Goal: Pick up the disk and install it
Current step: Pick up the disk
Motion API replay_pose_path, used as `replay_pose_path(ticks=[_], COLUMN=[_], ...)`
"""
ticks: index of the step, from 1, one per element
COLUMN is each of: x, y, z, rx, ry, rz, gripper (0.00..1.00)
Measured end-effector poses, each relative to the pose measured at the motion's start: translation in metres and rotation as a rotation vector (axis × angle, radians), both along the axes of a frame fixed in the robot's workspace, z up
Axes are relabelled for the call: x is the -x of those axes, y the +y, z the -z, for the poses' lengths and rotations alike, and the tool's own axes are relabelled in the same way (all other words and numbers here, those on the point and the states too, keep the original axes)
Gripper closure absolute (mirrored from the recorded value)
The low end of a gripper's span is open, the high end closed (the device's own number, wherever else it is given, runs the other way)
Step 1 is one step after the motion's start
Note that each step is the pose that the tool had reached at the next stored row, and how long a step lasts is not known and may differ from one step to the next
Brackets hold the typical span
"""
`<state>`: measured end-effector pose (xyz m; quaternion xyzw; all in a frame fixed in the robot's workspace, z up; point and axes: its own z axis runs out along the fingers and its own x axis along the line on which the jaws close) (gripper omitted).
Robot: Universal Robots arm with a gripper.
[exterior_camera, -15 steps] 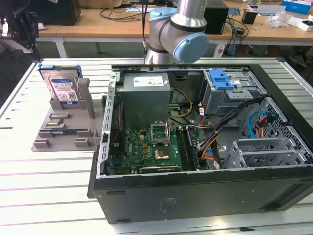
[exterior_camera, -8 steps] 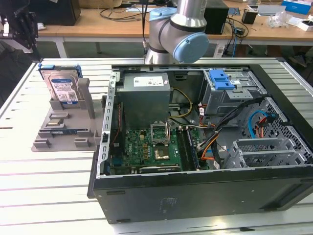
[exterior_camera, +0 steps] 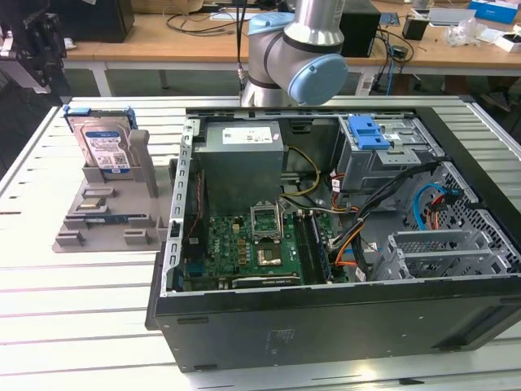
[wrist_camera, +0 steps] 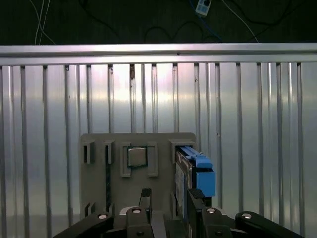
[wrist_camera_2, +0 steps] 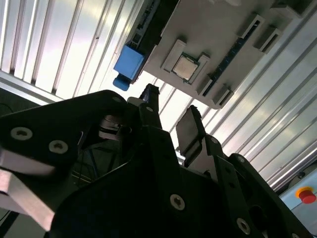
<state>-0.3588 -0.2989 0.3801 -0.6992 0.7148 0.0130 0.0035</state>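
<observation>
— Tool point(wrist_camera: 169, 191) status, as both wrist views show it?
— Its two black fingers point(wrist_camera: 145, 197) stand apart, moderately wide, with nothing held between them (bright tabletop point(wrist_camera: 49, 124) shows through the gap in the second wrist view).
— And the disk point(wrist_camera: 184, 179)?
— Beyond the fingertips, standing on edge in a grey holder point(wrist_camera: 163, 141), its blue rail point(wrist_camera: 203, 171) facing the tool. It lines up with one finger rather than with the middle of the gap, and the tool has no hold on it.
— Anything else ahead of the tool?
— A small square chip point(wrist_camera: 137, 156) lies flat in a slot of the same holder, just beside the disk. In the exterior view the holder sits next to an open computer case point(exterior_camera: 326, 314).
</observation>
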Motion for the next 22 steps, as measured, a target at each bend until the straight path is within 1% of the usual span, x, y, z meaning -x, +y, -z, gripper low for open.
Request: replay_pose_path(ticks=[5, 6, 7, 9, 14, 17, 22], x=[0.000, 0.000, 0.000, 0.000, 0.000, 0.000, 0.000], y=[0.0003, 0.0007, 0.0013, 0.0034, 0.0163, 0.0188, 0.0204], z=[0.0001, 0.0001, 0.0003, 0.0004, 0.0007, 0.0007, 0.0009], rx=[-0.0001, -0.0001, 0.0000, 0.0000, -0.0001, 0.0000, 0.0000], ry=[-0.0001, -0.0001, 0.0000, 0.0001, 0.0000, 0.0000, 0.0000], rz=[0.001, 0.006, 0.024, 0.031, 0.034, 0.035, 0.037], gripper=[0.58, 0.58, 0.58, 0.58, 0.58, 0.58, 0.58])
